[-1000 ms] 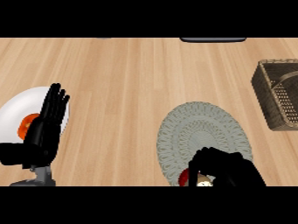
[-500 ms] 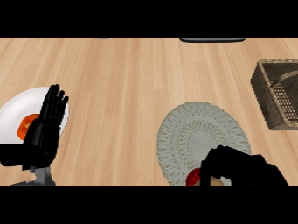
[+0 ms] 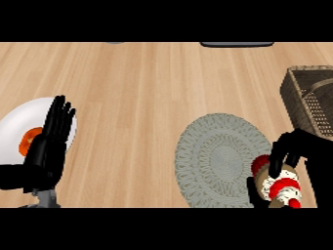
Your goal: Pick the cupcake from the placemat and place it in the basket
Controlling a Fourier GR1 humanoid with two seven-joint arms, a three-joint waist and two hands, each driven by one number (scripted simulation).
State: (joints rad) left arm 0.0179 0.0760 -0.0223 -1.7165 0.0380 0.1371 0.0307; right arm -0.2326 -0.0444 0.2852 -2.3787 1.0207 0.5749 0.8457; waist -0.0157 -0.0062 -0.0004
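- Red-and-white cupcake [image 3: 282, 186] sits in the right hand [image 3: 299, 163], fingers curled round it, at the placemat's [image 3: 219, 158] right edge (whether it is clear of the mat, I cannot tell).
- Wicker basket [image 3: 320, 105] lies up and slightly right of that hand, its near edge overlapped by the hand in view, so the carry runs forward.
- Left hand [image 3: 43, 149] rests open over the plate [image 3: 10, 134], far from the basket.

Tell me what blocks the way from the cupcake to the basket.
Nothing visible does. The right hand has its fingers curled round the cupcake at the placemat's right edge, and the basket stands just beyond, up and to the right, with the hand overlapping its near edge in view.
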